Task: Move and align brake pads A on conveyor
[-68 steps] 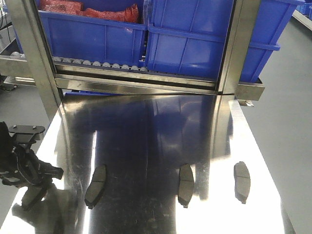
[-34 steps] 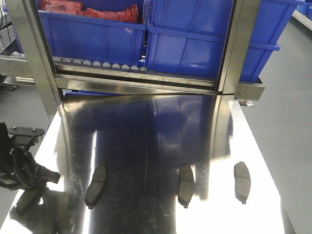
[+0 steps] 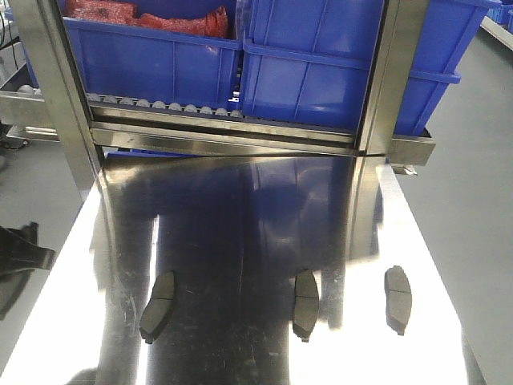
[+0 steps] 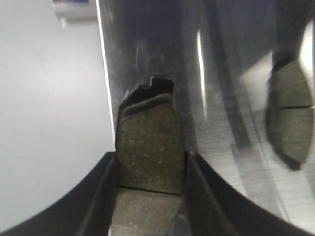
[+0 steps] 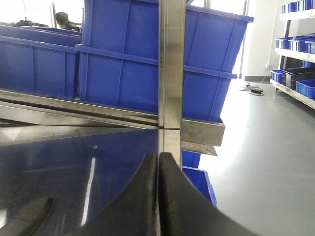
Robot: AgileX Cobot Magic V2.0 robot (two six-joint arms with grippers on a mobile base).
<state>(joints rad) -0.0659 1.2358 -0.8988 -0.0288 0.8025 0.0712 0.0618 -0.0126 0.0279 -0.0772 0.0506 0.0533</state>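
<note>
Left gripper (image 4: 150, 162) is clenched on a flat, dark grey, slightly curved oblong brake pad, the held pad (image 4: 147, 132). Its centre groove shows, and its long axis runs straight out along the fingers (image 4: 106, 182). It hangs just inside the left rim of the shiny steel worktop (image 3: 240, 208), with grey floor beyond. The front view catches only a dark sliver of the left arm (image 3: 20, 257) off that rim.

Right gripper (image 5: 158, 158) is pressed closed on nothing, fingers touching, above the worktop.

Three more pads of the same kind lie flat near the worktop's front edge, in a row and well apart: left pad (image 3: 157, 306), middle pad (image 3: 305, 305), right pad (image 3: 398, 298). Their long axes run roughly front to back, and the left pad is slightly skewed.

At the worktop's back edge is a steel roller rack (image 3: 160, 108) carrying blue plastic bins (image 3: 313, 72).

The conveyor is in no view, so I cannot tell which way it lies from the held pad. Judgement: this is the carry step, with one pad in hand and three waiting. The left arm is nearer the left pad, and the right pad probably suits the right arm.
</note>
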